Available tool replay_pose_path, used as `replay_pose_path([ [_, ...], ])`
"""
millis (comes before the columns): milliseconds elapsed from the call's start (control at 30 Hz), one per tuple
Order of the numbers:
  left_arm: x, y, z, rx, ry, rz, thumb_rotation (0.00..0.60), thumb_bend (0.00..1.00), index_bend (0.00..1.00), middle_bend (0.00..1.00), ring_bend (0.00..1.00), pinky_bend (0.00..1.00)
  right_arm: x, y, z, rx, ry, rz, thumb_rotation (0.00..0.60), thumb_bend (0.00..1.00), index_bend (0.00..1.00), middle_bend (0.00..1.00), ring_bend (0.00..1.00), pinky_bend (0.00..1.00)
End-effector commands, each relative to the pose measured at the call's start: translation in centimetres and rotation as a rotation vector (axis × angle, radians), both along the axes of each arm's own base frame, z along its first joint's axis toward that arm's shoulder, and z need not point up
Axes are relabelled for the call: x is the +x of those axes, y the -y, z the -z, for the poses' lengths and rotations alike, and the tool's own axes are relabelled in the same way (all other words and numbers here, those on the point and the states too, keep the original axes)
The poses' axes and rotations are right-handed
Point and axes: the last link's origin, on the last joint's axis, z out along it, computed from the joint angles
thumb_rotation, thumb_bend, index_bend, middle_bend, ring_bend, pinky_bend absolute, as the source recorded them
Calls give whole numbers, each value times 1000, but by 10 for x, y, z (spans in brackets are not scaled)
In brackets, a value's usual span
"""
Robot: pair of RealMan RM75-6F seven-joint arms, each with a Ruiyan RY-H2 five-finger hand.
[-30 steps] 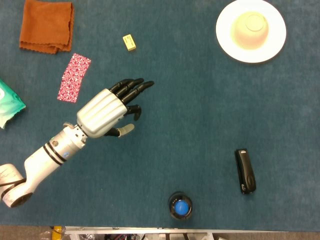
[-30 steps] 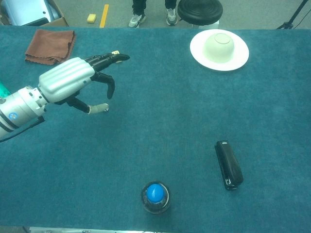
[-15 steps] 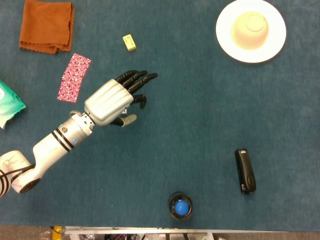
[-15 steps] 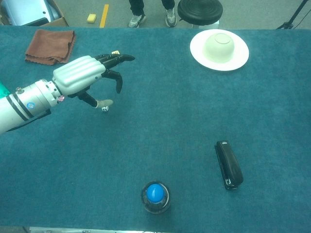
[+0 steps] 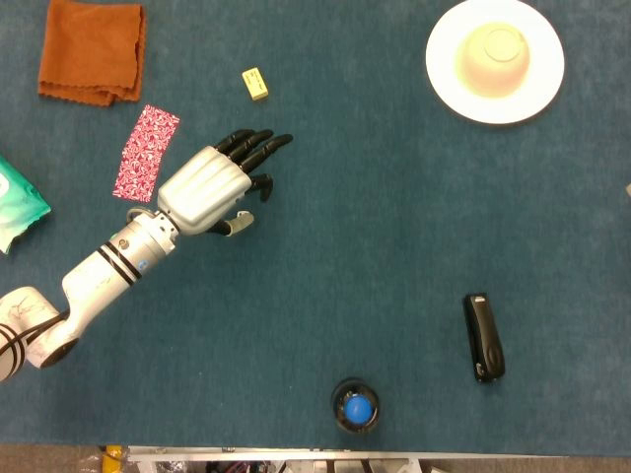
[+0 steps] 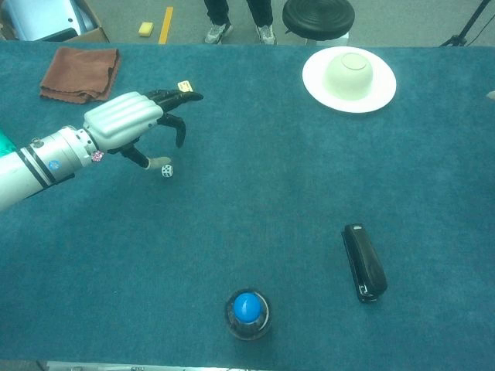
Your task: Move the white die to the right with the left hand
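Note:
The white die [image 6: 167, 171] lies on the blue tablecloth in the chest view, just below my left hand's thumb tip. My left hand [image 6: 128, 124] [image 5: 212, 192] hovers over the left middle of the table with its dark fingers [image 5: 258, 148] stretched and slightly curled, and it holds nothing. In the head view the die is hard to tell from the pale thumb tip [image 5: 240, 224]. I cannot make out my right hand; only a pale sliver [image 6: 490, 94] shows at the right edge.
A brown cloth [image 5: 92, 49], a red patterned packet [image 5: 146, 152] and a yellow eraser [image 5: 255, 83] lie beyond the hand. At the far right stands a white plate [image 5: 442, 69] with a bowl [image 5: 493, 56]. A black stapler [image 5: 483, 336] and a blue-capped jar [image 5: 356, 406] sit near the front.
The left hand reached forward and right over the die, then drew back a little to the left. The die now shows free beside the thumb, in about the same spot.

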Motion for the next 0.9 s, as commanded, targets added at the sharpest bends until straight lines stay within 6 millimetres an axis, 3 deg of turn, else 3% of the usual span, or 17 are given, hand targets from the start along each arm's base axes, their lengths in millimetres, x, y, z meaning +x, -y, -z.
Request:
replay_pose_path([
  [33,-4,-1,2,-3,0,-13,600,272,465,0,0,105,0,0,1,1,2,1,600,0,476,293,193,210],
  [567,-23,4,3,-6,-56,-30,600,272,465,0,0,105,-5,-1,6,17,9,14,600,0,476,293,193,210],
  [900,-20,11,5,-25,-57,-7,599,272,437,0,0,105,-6,-1,7,17,12,18,600,0,476,293,193,210],
])
